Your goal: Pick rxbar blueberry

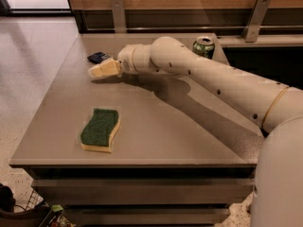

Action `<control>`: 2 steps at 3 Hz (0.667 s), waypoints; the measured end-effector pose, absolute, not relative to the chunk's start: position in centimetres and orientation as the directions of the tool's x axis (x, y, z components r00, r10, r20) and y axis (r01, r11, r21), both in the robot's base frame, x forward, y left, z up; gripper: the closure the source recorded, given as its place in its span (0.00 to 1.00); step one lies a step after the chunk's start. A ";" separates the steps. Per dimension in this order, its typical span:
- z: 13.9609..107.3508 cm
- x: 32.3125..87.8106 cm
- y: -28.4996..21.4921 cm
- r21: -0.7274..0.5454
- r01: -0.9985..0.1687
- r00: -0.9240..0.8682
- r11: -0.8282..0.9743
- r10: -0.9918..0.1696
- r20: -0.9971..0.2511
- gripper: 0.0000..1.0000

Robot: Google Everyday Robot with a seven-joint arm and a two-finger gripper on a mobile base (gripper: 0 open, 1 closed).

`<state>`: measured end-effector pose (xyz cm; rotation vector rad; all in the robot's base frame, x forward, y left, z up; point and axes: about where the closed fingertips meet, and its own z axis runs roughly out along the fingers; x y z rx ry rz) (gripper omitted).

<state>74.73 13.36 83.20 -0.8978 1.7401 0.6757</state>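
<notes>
The rxbar blueberry [98, 57] is a small flat dark navy bar lying on the grey table [156, 126] near its far left side. My gripper [102, 70] reaches from the right and sits just in front of the bar, slightly to its right, close above the table top. Its cream-coloured fingers [105, 69] point left. The bar lies free on the table, partly behind the fingers.
A green-and-yellow sponge [100, 129] lies on the near left part of the table. A green drink can [204, 47] stands at the far right behind my arm. A wooden wall with metal brackets runs along the back. The table's left edge drops to the floor.
</notes>
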 end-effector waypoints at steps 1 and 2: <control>81.8 74.4 14.2 0.050 -0.839 -0.228 0.542 -0.267 -0.936 0.00; 80.3 73.7 15.0 0.066 -0.851 -0.244 0.521 -0.280 -0.928 0.23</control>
